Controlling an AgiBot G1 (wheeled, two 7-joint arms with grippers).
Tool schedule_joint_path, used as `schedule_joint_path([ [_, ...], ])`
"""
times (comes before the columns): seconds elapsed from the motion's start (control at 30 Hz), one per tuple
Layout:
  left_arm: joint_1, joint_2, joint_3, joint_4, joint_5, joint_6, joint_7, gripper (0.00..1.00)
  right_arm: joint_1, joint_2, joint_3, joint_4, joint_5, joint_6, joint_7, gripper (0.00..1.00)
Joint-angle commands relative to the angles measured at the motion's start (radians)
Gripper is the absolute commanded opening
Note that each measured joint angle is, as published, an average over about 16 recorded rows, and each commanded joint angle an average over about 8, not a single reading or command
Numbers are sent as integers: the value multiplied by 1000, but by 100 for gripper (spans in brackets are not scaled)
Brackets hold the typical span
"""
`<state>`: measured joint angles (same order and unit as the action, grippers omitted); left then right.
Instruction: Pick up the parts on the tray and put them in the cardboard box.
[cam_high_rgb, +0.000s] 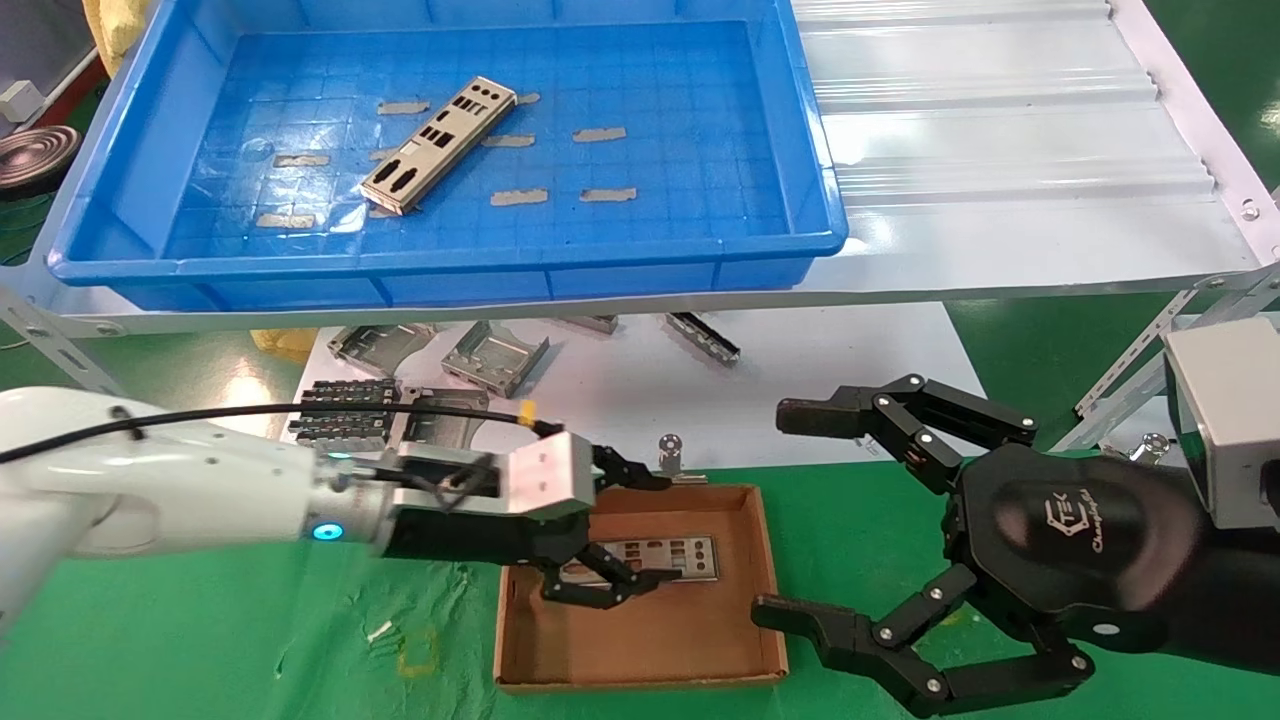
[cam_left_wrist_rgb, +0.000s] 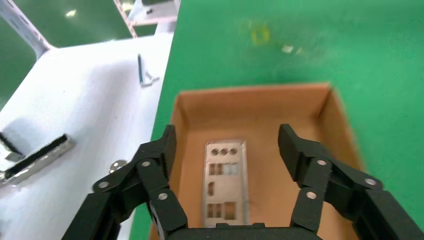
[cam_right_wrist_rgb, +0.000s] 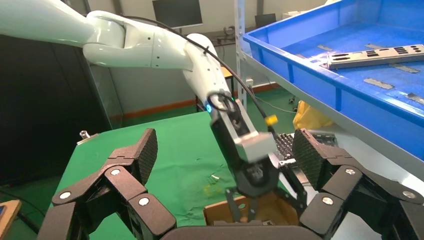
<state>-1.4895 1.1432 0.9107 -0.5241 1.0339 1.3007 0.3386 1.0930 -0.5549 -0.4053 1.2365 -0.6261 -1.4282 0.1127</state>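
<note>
One silver plate (cam_high_rgb: 440, 145) lies aslant in the blue tray (cam_high_rgb: 450, 270) on the raised shelf; both show in the right wrist view, plate (cam_right_wrist_rgb: 380, 55) and tray (cam_right_wrist_rgb: 320, 75). A second silver plate (cam_high_rgb: 680, 555) lies flat on the floor of the brown cardboard box (cam_high_rgb: 650, 640) on the green mat. My left gripper (cam_high_rgb: 655, 530) hangs open just over the box, fingers apart on either side of that plate (cam_left_wrist_rgb: 226, 180) and not holding it. In the left wrist view the gripper (cam_left_wrist_rgb: 227, 135) looks down into the box (cam_left_wrist_rgb: 260, 107). My right gripper (cam_high_rgb: 780, 510) is open and empty, right of the box.
Grey folded brackets (cam_high_rgb: 495, 355) and black ribbed parts (cam_high_rgb: 345, 410) lie on the white sheet under the shelf, behind the box. A white corrugated sheet (cam_high_rgb: 1000, 130) lies right of the tray. Grey tape strips (cam_high_rgb: 518, 197) stick to the tray floor. The green mat (cam_high_rgb: 250, 640) spreads left of the box.
</note>
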Motion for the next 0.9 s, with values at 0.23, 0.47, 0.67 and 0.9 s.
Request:
schedule_joint_path([
  [0.23, 25, -57, -39, 7, -111, 152, -68, 100, 0, 0, 0, 0, 0, 0, 0, 100],
  [0.47, 27, -60, -42, 8, -120, 164, -71, 100, 0, 0, 0, 0, 0, 0, 0, 100],
  [0.67, 40, -75, -61, -19, -120, 157, -83, 100, 0, 0, 0, 0, 0, 0, 0, 100],
  [0.9, 82, -126, -125, -102, -141, 161, -133, 100, 0, 0, 0, 0, 0, 0, 0, 100],
])
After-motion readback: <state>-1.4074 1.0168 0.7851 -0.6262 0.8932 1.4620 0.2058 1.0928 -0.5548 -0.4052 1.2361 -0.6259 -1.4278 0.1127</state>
